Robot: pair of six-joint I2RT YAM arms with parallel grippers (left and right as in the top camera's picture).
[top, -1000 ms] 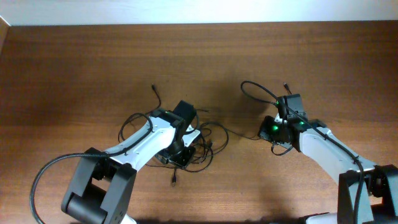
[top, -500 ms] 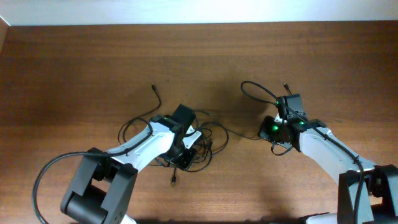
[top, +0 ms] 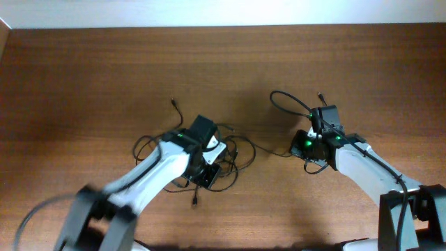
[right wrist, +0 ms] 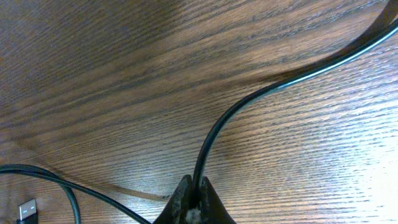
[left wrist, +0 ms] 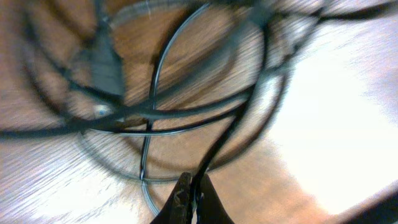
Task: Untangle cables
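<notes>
Table (top: 90, 84): mid-brown wood, fine darker grain, horiz. in overhead view. Cables (top: 237, 150): black, glossy, w/ pale highlights. Left arm (top: 164, 160) & right arm (top: 359, 164): white shells, black joints. Lights (top: 307, 145) on right arm: green. Plug (right wrist: 26, 208): silver-grey. Strip (top: 209, 12) along top edge: off-white.

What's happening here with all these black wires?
Two robot arms are working on thin black cables on a wooden table. The left tool is pinched shut on a strand in the tangled pile; the right tool is shut on a cable length lying apart from it. The pile is not yet untangled.
</notes>
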